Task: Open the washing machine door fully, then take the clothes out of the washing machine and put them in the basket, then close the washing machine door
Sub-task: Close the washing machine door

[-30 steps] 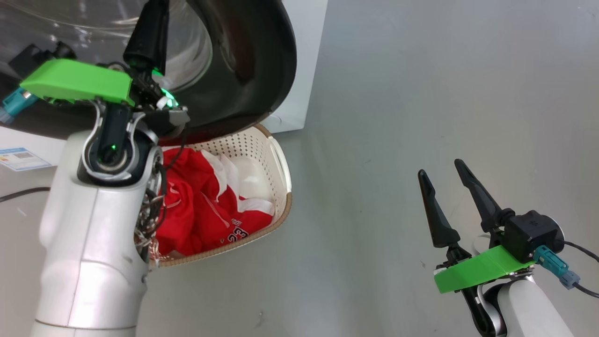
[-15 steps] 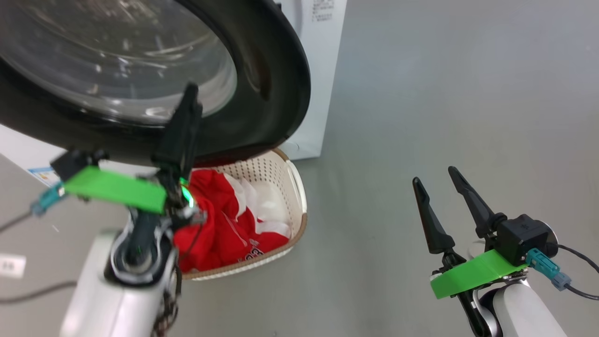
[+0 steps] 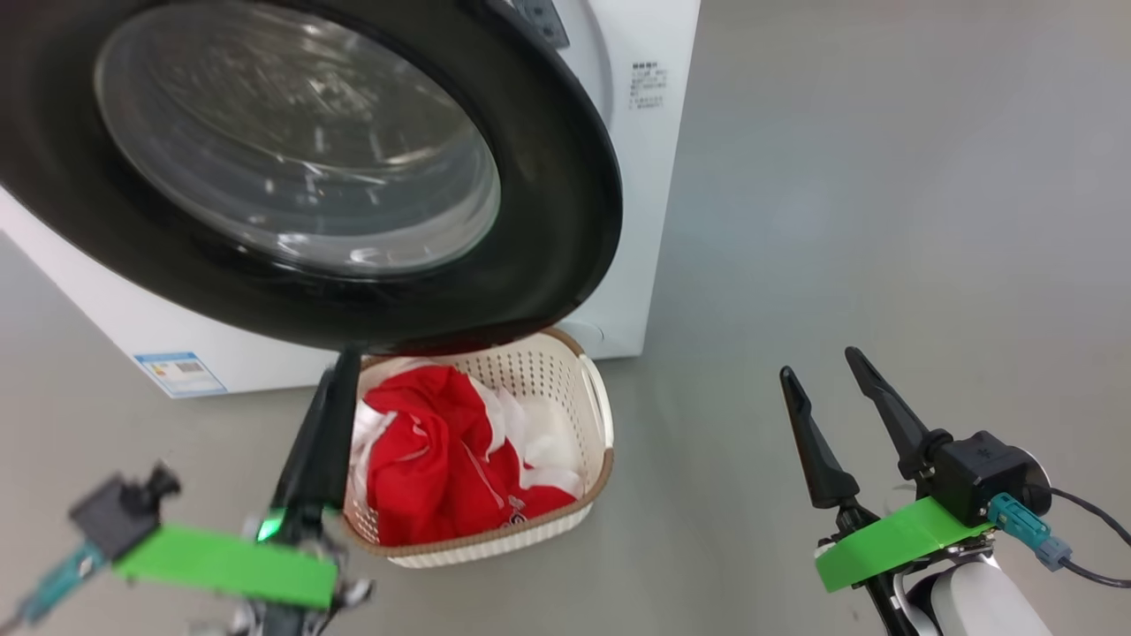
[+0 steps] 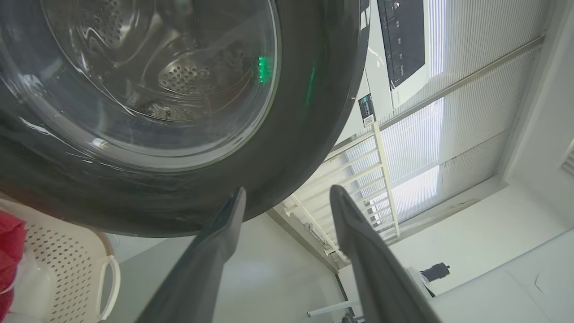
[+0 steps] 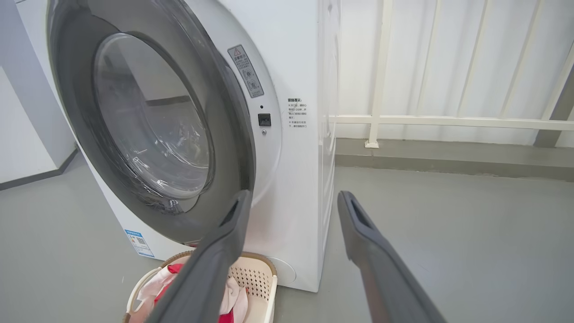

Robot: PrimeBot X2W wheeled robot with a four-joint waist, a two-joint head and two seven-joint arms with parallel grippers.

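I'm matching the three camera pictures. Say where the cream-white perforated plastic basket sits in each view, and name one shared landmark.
Head view: the cream-white perforated plastic basket is at lower centre.
Left wrist view: lower left corner, cut by the edge.
Right wrist view: bottom edge, left of centre.
Shared landmark: the round washing machine door with its glossy black ring, just above the basket in all three.

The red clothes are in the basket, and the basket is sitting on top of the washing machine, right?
Not quite. The red clothes are in the basket, but the basket sits on the floor in front of the washing machine, just below its round door. The head view shows it.
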